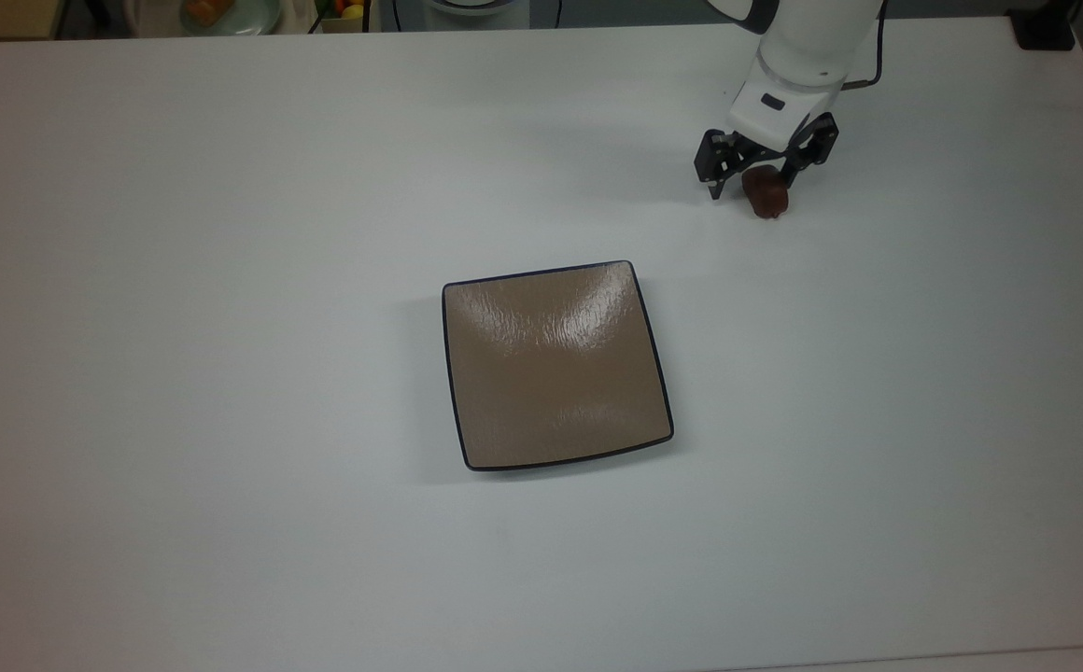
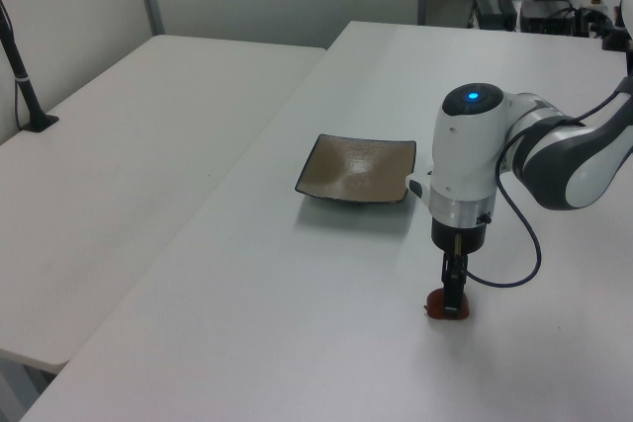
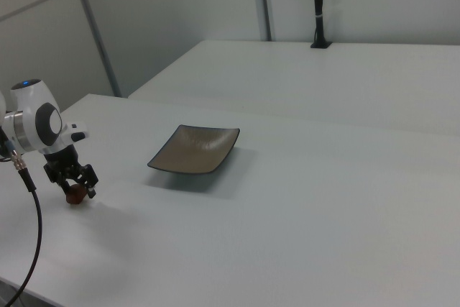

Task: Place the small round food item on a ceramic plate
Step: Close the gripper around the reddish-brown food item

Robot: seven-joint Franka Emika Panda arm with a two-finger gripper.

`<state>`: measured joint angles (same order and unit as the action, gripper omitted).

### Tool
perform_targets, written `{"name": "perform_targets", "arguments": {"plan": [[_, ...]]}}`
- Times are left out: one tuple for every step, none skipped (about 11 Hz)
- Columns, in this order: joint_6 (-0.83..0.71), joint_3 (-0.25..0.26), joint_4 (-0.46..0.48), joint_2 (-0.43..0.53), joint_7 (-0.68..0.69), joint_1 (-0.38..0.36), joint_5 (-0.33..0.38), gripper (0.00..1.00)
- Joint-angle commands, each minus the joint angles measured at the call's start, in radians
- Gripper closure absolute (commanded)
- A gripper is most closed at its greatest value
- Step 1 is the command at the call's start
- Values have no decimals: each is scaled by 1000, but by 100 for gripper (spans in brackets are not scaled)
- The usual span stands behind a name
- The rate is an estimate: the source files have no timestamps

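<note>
In the top view, going from left to right, the ceramic plate (image 1: 555, 364) comes first. It sits flat in the middle of the white desk (image 1: 177, 373) with nothing on it, so it is ready to take the food. Well apart from it, toward the top view's right, lies the small round food item (image 1: 766, 194), resting on the desk. The end effector (image 1: 752, 179) is down low right over it, with one finger on each side. The fingers are spread apart and not squeezing yet. They stand like this so the food sits in the gap between them. I think the next job is to close them softly, lift, and carry the food over to the plate.
</note>
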<state>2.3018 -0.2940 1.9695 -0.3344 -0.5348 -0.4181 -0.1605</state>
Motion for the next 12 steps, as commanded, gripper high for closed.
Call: {"name": "perform_targets", "arguments": {"plan": [[27, 7, 9, -3, -21, -25, -22, 39], [27, 7, 9, -5, -21, -27, -22, 49], [27, 7, 8, -6, -21, -27, -22, 59], [27, 7, 6, -6, -19, -25, -22, 65], [25, 7, 5, -6, -19, -24, -22, 67], [18, 7, 2, -2, -17, -21, -22, 67], [10, 7, 0, 5, -17, -18, -22, 67], [-1, 7, -11, 15, -17, -16, -22, 67], [-30, 7, -24, 32, -14, -5, -21, 67], [-60, 9, -43, 47, -10, 4, -21, 67], [-90, 9, -61, 67, 2, 19, -19, 67], [-125, 13, -83, 89, 33, 37, -4, 67]]}}
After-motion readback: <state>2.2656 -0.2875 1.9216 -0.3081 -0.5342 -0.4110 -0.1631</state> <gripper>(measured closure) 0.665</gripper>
